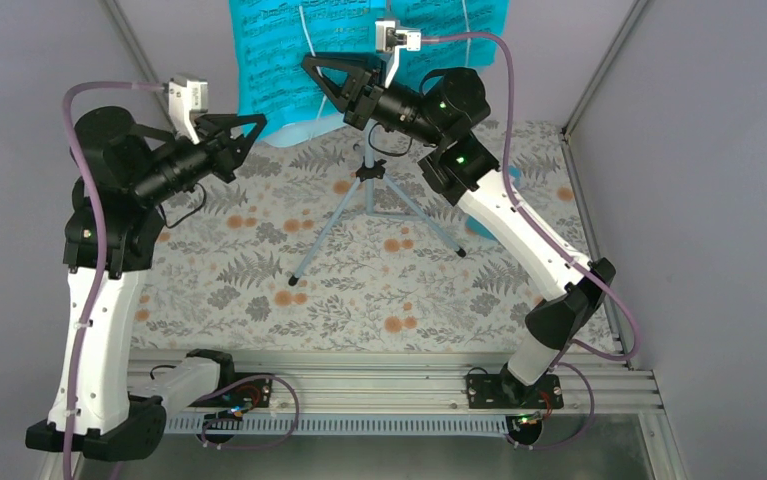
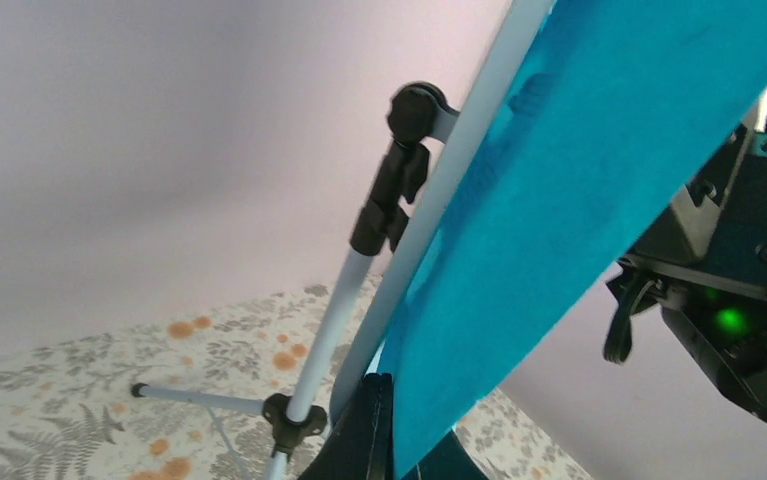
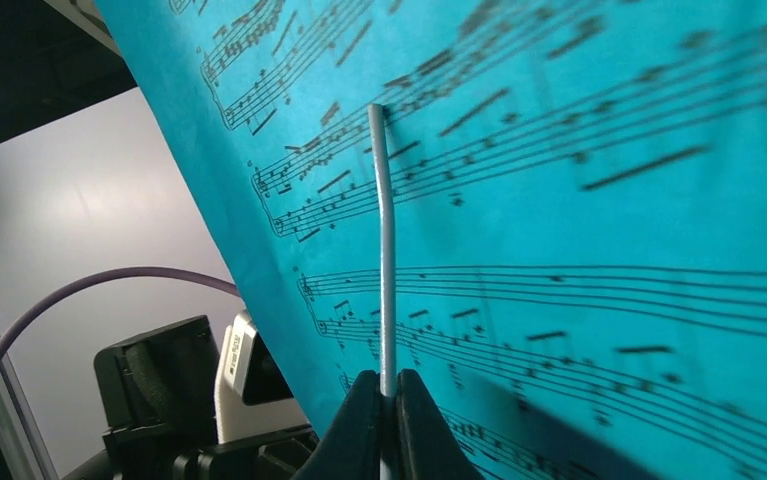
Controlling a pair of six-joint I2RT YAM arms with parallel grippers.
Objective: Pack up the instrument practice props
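sheet-music pages (image 3: 609,200), turquoise w/ black notes, on pale-blue music stand (image 1: 368,198). right gripper (image 3: 387,395) clamped on stand's thin grey wire (image 3: 386,250); left gripper (image 2: 391,425) pinching pages' lower edge.

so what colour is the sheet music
The pages are turquoise with black notes; see right wrist view.

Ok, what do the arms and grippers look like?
The left arm and right arm have white links and black joints. The left gripper and right gripper are black triangular frames tapering to thin fingers. A purple cable runs to a white camera on each wrist. The right arm shows green lights.
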